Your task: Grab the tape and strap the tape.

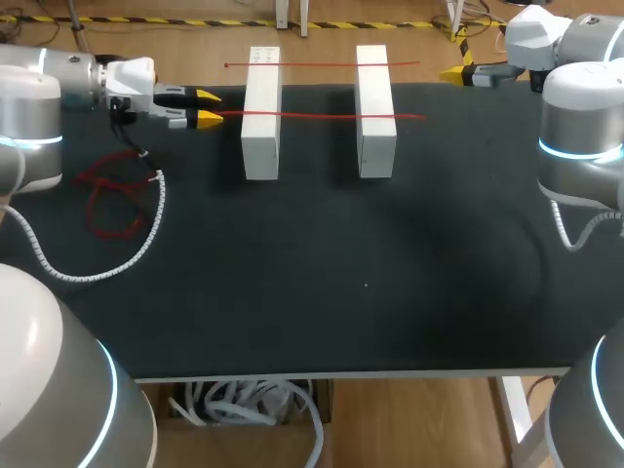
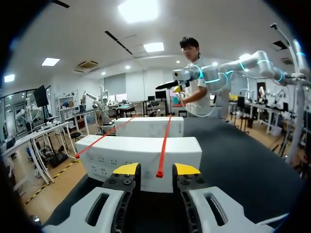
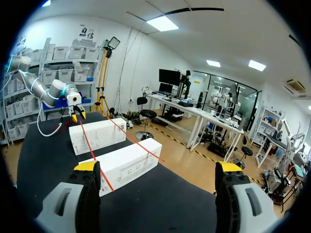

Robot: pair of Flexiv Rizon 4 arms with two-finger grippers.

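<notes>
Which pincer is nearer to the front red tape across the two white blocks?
Left. The left pincer is at the left end of the front red tape, with that end between its open tips. The right pincer hangs apart, beyond the tape's right end.

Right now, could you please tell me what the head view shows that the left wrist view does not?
Only the head view shows the loose red tangle on the mat. Both views show the front tape ending between the open left gripper fingers, not clamped. Both show the white blocks, the front tape and rear tape across them, and the right gripper.
</notes>
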